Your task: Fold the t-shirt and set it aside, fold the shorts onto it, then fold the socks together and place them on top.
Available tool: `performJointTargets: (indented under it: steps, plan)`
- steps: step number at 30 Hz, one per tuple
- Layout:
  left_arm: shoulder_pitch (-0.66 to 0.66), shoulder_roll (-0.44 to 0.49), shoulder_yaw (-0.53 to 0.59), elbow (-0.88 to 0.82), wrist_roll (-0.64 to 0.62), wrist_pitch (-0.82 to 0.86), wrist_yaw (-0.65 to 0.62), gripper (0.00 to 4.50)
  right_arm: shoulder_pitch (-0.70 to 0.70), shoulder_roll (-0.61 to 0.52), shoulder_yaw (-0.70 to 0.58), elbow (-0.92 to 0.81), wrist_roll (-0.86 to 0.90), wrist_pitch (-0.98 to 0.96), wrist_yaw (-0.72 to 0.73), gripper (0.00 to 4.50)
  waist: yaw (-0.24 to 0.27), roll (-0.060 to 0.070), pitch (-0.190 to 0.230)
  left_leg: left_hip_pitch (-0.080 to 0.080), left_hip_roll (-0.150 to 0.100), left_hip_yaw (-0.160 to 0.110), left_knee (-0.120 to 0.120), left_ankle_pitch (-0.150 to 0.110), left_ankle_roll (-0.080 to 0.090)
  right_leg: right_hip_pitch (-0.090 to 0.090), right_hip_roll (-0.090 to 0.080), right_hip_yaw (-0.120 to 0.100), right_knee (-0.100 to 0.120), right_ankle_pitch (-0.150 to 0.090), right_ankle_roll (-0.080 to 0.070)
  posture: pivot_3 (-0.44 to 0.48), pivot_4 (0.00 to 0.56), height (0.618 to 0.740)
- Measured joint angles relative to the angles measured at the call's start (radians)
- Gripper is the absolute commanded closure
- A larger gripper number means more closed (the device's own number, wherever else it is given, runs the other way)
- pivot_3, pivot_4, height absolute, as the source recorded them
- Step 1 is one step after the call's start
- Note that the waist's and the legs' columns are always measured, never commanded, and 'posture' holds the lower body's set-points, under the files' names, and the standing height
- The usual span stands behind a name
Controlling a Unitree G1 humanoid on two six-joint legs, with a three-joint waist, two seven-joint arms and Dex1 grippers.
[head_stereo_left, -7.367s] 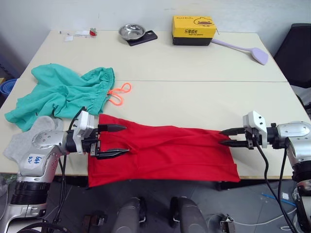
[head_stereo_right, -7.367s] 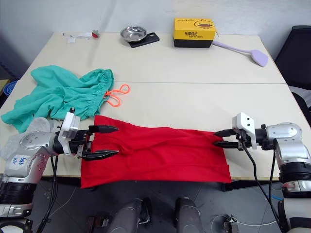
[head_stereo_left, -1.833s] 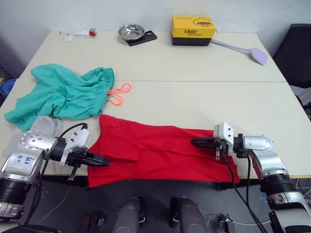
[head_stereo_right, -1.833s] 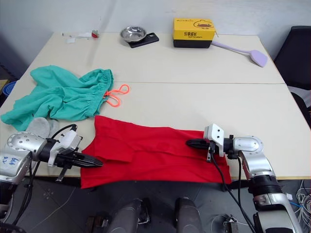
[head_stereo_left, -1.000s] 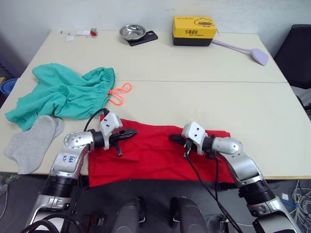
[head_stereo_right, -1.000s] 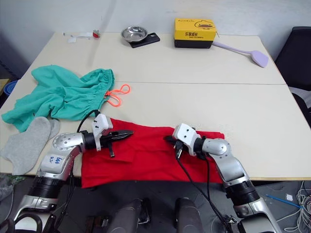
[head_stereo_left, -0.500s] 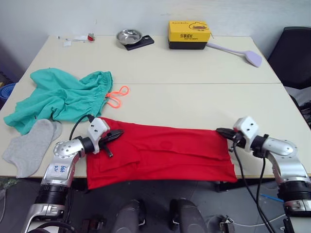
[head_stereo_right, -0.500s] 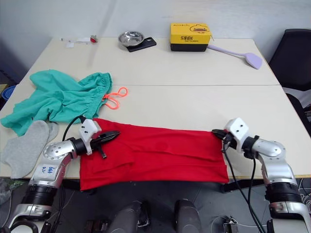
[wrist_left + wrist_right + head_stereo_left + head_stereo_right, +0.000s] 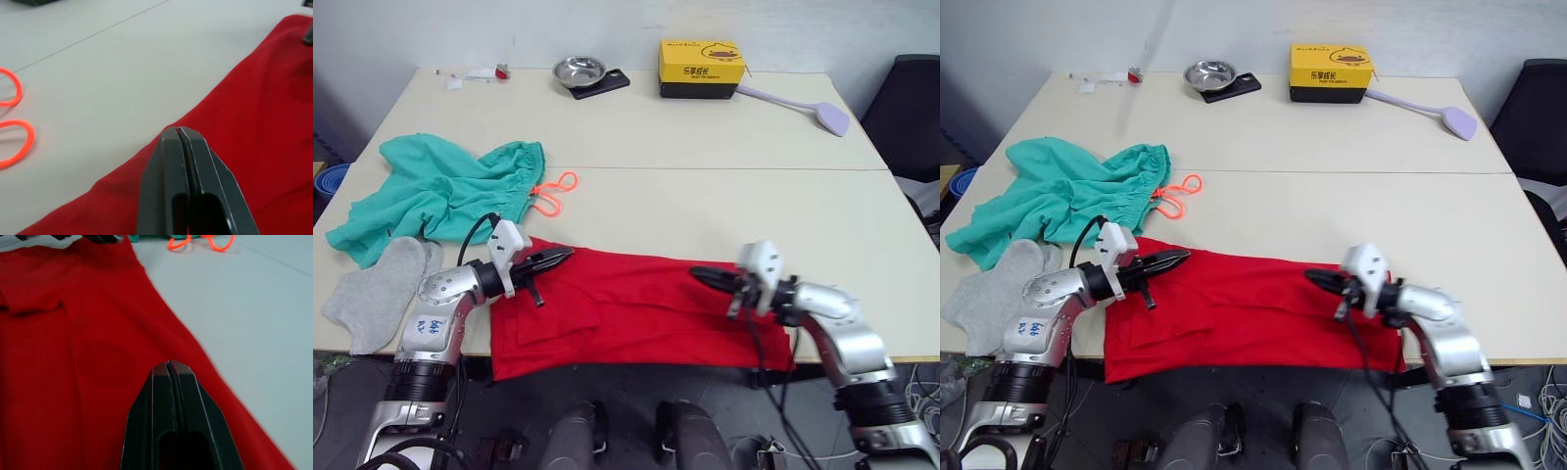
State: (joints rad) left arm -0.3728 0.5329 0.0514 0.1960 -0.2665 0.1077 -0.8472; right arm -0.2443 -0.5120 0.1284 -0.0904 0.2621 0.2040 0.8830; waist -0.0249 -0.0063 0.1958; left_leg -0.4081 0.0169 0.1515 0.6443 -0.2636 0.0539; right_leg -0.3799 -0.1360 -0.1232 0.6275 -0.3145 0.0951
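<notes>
We've got both arms low and bent inward w/ wrists about level, left gripper (image 9: pixel 558 257) pointing toward the right arm w/ jaws pressed together, right gripper (image 9: pixel 697 273) pointing back toward the left, jaws likewise closed, the two well apart.

On the table lie one bright red cloth t-shirt (image 9: pixel 646 304), one pair of teal-green cloth shorts (image 9: pixel 435 191) and two light grey socks (image 9: pixel 374 291). At the back are one shiny metal bowl (image 9: pixel 578 69), one yellow box (image 9: pixel 701 61) and one pale purple flat spatula (image 9: pixel 801 106).
</notes>
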Motion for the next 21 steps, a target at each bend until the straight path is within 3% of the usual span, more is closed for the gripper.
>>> performJointTargets:
  steps: [6, 14, 21]
  plan:
    - [-0.018, -0.007, 0.0, 0.111, 0.08, -0.051, 0.1, 4.46, 0.011, -0.024, 0.008, 0.027, -0.069, 0.001, -0.063, 4.5, 0.001, 0.0, 0.0, -0.003, -0.001, 0.0, 0.0, -0.001, 0.001, -0.003, -0.001, -0.001, 0.0, 0.0, 0.0, 0.0, 0.15, 0.74]
    - [-0.004, 0.009, 0.051, 0.159, 0.092, -0.101, 0.163, 4.46, 0.083, -0.167, -0.199, 0.209, -0.025, -0.154, 0.009, 4.5, 0.0, -0.001, 0.0, 0.002, -0.001, 0.0, 0.0, -0.001, 0.002, 0.003, -0.001, -0.001, -0.001, 0.0, 0.0, 0.0, 0.15, 0.74]
    - [0.055, 0.009, 0.098, 0.137, -0.01, -0.094, 0.063, 4.46, 0.092, -0.184, -0.317, 0.374, 0.07, -0.267, 0.113, 4.5, -0.004, 0.0, 0.0, 0.002, 0.0, 0.0, 0.0, -0.001, 0.002, 0.002, 0.0, -0.001, -0.001, 0.0, 0.0, 0.0, 0.15, 0.74]
